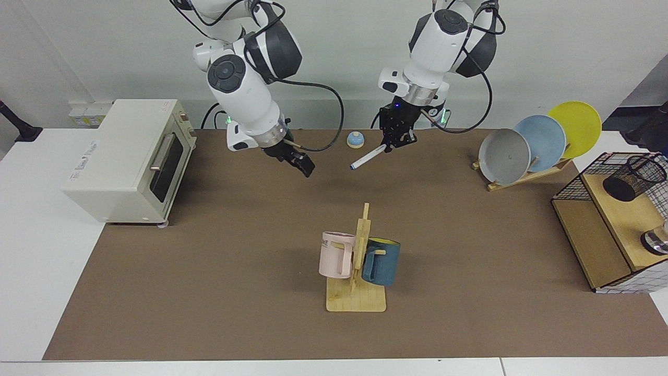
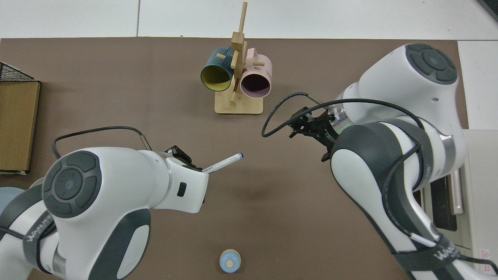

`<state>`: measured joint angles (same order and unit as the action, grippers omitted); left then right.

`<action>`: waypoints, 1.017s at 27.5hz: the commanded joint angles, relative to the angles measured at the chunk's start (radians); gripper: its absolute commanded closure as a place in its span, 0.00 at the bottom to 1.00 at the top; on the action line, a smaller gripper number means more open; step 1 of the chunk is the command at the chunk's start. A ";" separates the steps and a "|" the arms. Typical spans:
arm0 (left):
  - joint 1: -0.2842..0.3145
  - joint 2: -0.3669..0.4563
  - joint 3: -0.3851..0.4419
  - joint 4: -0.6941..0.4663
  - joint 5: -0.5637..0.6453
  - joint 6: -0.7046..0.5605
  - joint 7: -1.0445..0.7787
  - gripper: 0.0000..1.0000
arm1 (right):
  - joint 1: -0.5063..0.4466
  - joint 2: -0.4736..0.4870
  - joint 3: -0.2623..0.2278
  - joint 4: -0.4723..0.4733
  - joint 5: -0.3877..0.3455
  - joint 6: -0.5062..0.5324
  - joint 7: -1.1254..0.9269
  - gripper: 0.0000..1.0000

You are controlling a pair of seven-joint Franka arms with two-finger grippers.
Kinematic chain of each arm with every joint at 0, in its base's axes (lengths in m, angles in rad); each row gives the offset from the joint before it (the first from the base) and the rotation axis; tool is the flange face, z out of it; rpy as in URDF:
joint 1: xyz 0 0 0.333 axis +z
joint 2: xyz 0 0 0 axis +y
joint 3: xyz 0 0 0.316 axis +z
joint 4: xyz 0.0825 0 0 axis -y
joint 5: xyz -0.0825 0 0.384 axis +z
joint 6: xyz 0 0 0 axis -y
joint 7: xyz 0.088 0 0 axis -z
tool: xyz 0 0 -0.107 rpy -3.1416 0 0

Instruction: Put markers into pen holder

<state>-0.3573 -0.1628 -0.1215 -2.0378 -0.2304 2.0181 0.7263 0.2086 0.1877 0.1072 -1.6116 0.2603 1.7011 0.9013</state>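
Observation:
The marker (image 1: 367,157) is a white barrel with a blue tip, hanging slanted above the mat at the back. My left gripper (image 1: 395,140) is shut on its upper end, and its blue tip points down toward the middle. In the top view the marker (image 2: 225,162) sticks out from under the left wrist, where the left gripper (image 2: 193,167) is mostly hidden. My right gripper (image 1: 302,166) is open and holds nothing, a good way from the marker on the toaster side; in the top view the right gripper (image 2: 297,128) is apart too. The black mesh pen holder (image 1: 634,177) sits tilted on the wooden shelf.
A wire-and-wood shelf (image 1: 589,245) stands at the far side by the left arm. A plate rack (image 1: 537,141) holds three plates. A mug stand (image 1: 356,297) with pink and blue mugs is mid-table. A toaster oven (image 1: 125,156) and a small blue knob (image 1: 356,139) are also here.

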 commanded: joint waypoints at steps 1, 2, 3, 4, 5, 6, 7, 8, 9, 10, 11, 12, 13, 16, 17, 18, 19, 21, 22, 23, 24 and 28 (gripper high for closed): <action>0.026 -0.020 0.003 -0.021 0.031 -0.022 0.001 1.00 | -0.080 -0.045 0.011 -0.045 -0.033 -0.032 -0.237 0.00; 0.034 -0.021 0.003 -0.021 0.031 -0.029 -0.001 1.00 | -0.098 -0.050 0.011 -0.047 -0.042 -0.037 -0.283 0.00; 0.040 -0.021 0.003 -0.021 0.033 -0.036 -0.001 1.00 | -0.112 -0.054 0.011 -0.048 -0.055 -0.037 -0.335 0.00; 0.049 -0.020 0.003 -0.021 0.033 -0.042 -0.001 1.00 | -0.120 -0.056 0.011 -0.051 -0.065 -0.038 -0.381 0.00; 0.058 -0.020 0.003 -0.021 0.033 -0.048 -0.001 1.00 | -0.129 -0.057 0.011 -0.053 -0.078 -0.038 -0.434 0.00; 0.069 -0.020 0.003 -0.021 0.033 -0.052 0.001 1.00 | -0.139 -0.062 0.011 -0.054 -0.087 -0.037 -0.478 0.00; 0.079 -0.020 0.003 -0.021 0.033 -0.059 0.001 1.00 | -0.150 -0.066 0.011 -0.057 -0.098 -0.037 -0.513 0.00; 0.090 -0.020 0.003 -0.021 0.033 -0.064 0.001 1.00 | -0.159 -0.071 0.011 -0.060 -0.108 -0.034 -0.554 0.00; 0.098 -0.020 0.003 -0.019 0.042 -0.070 -0.001 1.00 | -0.166 -0.073 0.011 -0.060 -0.124 -0.026 -0.593 0.00; 0.106 -0.020 0.003 -0.019 0.058 -0.081 -0.002 1.00 | -0.169 -0.074 0.011 -0.060 -0.140 -0.020 -0.629 0.00; 0.113 -0.020 0.003 -0.019 0.071 -0.097 -0.004 1.00 | -0.169 -0.076 0.011 -0.060 -0.159 -0.017 -0.660 0.00; 0.126 -0.020 0.005 -0.019 0.077 -0.116 -0.004 1.00 | -0.169 -0.079 0.011 -0.060 -0.185 -0.008 -0.685 0.00; 0.141 -0.020 0.005 -0.018 0.080 -0.130 -0.004 1.00 | -0.169 -0.080 0.011 -0.062 -0.208 0.003 -0.703 0.00; 0.179 -0.020 0.005 -0.018 0.089 -0.139 -0.005 1.00 | -0.169 -0.091 0.011 -0.073 -0.252 0.044 -0.737 0.00; 0.187 -0.020 0.005 -0.018 0.101 -0.145 -0.011 1.00 | -0.169 -0.097 0.011 -0.083 -0.262 0.064 -0.754 0.00; 0.196 -0.020 0.005 -0.018 0.114 -0.153 -0.021 1.00 | -0.170 -0.106 0.011 -0.099 -0.271 0.092 -0.772 0.00; 0.207 -0.020 0.005 -0.018 0.123 -0.159 -0.033 1.00 | -0.170 -0.117 0.011 -0.117 -0.274 0.118 -0.783 0.00; 0.222 -0.020 0.005 -0.016 0.131 -0.168 -0.065 1.00 | -0.181 -0.143 0.011 -0.172 -0.276 0.178 -0.791 0.00; 0.230 -0.018 0.005 -0.016 0.134 -0.170 -0.085 1.00 | -0.195 -0.161 0.012 -0.210 -0.276 0.213 -0.795 0.00; 0.231 -0.020 0.005 -0.016 0.137 -0.170 -0.106 1.00 | -0.204 -0.175 0.012 -0.238 -0.276 0.241 -0.803 0.00; 0.231 -0.020 0.005 -0.013 0.144 -0.171 -0.138 1.00 | -0.210 -0.188 0.014 -0.263 -0.276 0.262 -0.820 0.00; 0.231 -0.020 0.005 -0.009 0.184 -0.170 -0.301 1.00 | -0.231 -0.194 0.012 -0.261 -0.268 0.250 -0.880 0.00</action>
<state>-0.1339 -0.1629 -0.1055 -2.0386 -0.0947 1.8606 0.5834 0.0229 0.0568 0.1068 -1.7969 0.0003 1.9158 0.0993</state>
